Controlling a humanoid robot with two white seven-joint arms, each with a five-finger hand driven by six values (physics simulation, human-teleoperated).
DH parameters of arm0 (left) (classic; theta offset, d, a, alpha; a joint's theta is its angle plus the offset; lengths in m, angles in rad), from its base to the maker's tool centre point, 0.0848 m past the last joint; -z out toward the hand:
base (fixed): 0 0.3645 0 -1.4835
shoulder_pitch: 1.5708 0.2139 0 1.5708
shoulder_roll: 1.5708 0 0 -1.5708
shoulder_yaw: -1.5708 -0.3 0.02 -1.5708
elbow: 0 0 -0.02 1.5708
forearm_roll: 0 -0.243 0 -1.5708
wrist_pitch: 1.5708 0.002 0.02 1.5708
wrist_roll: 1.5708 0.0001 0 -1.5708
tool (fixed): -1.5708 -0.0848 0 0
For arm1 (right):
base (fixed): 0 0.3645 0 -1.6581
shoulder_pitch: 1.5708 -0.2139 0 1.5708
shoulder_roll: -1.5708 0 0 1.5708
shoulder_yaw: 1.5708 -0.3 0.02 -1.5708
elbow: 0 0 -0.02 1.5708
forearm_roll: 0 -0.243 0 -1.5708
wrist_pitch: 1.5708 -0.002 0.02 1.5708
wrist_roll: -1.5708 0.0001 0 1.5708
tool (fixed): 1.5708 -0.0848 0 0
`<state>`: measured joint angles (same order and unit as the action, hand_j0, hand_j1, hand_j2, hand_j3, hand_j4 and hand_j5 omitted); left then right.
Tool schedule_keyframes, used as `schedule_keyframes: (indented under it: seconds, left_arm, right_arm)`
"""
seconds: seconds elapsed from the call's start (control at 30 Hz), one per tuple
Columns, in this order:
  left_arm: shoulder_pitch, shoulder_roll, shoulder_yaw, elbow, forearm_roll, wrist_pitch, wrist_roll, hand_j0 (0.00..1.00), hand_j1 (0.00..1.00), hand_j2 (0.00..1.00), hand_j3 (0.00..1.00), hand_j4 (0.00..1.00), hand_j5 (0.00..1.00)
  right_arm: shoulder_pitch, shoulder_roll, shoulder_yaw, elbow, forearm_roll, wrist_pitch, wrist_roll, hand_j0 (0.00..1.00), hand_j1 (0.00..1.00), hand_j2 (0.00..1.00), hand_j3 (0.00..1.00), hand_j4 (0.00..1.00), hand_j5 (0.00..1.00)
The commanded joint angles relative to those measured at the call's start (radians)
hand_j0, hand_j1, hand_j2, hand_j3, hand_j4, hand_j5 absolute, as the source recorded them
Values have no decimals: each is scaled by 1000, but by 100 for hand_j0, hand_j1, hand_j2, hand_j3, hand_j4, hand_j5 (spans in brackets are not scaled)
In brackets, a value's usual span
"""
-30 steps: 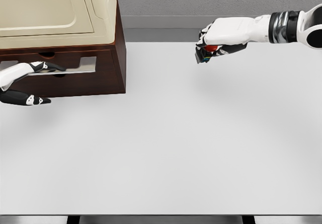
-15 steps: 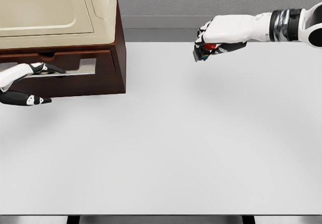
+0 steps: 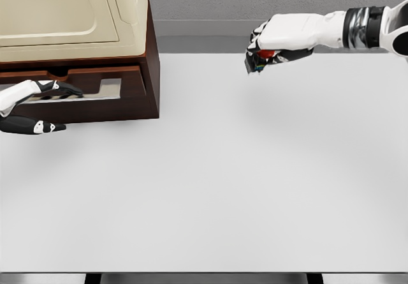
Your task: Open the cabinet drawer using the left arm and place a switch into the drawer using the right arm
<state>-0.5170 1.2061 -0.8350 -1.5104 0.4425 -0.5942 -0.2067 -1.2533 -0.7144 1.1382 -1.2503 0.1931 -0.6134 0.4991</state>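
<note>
At table's far edge, right robot hand [image 3: 275,43] pinching switch [image 3: 261,59]; left robot hand [image 3: 35,105] fingers hooked in drawer [image 3: 95,94] slot.

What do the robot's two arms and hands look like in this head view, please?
Both are glossy white with black parts. The right arm has a smooth white forearm shell, a banded black and silver wrist ring and a rounded white joint housing with a black centre at the picture edge. The right hand has a white back and white and black fingers. The left hand shows white fingers with black tips and a black thumb with small white marks.
</note>
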Motion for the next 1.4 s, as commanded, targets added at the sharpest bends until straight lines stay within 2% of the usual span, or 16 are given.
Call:
schedule_keyframes:
  seconds: [0.0, 0.9, 1.37]
  left_arm:
    - [2, 0, -16, -8, -51, -15, -11, 80, 80, 80, 80, 80, 80]
    - [32, 4, -16, -39, -33, -17, -8, 81, 81, 81, 81, 81, 81]
    - [48, 13, -16, -41, -30, -17, -7, 84, 84, 84, 84, 84, 84]
  right_arm:
    - [0, 0, -5, 2, -6, 3, -1, 46, 46, 46, 46, 46, 46]
    - [-9, 0, -31, 0, -12, 3, -1, 46, 46, 46, 46, 46, 46]
    - [-9, 9, -43, -27, -20, 3, -1, 46, 46, 46, 46, 46, 46]
